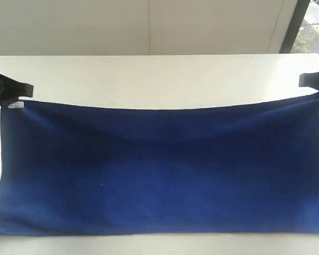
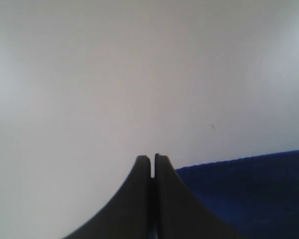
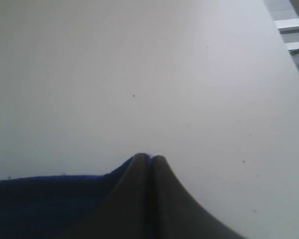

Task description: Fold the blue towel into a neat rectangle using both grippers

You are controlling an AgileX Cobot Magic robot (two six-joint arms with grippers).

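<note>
Two pinches on the blue towel (image 1: 159,170): left gripper (image 1: 30,91) clamped on its far left corner, right gripper (image 1: 302,81) clamped on its far right.

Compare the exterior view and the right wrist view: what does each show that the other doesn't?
Exterior only: most of the blue towel spread wide, its far edge sagging between the left gripper and the right gripper at its two far corners, with a pale wall behind.
Right wrist only: the right gripper's fingers pressed together, with a sliver of blue cloth at their tips.
Both: the towel, the white table and the right gripper.
</note>
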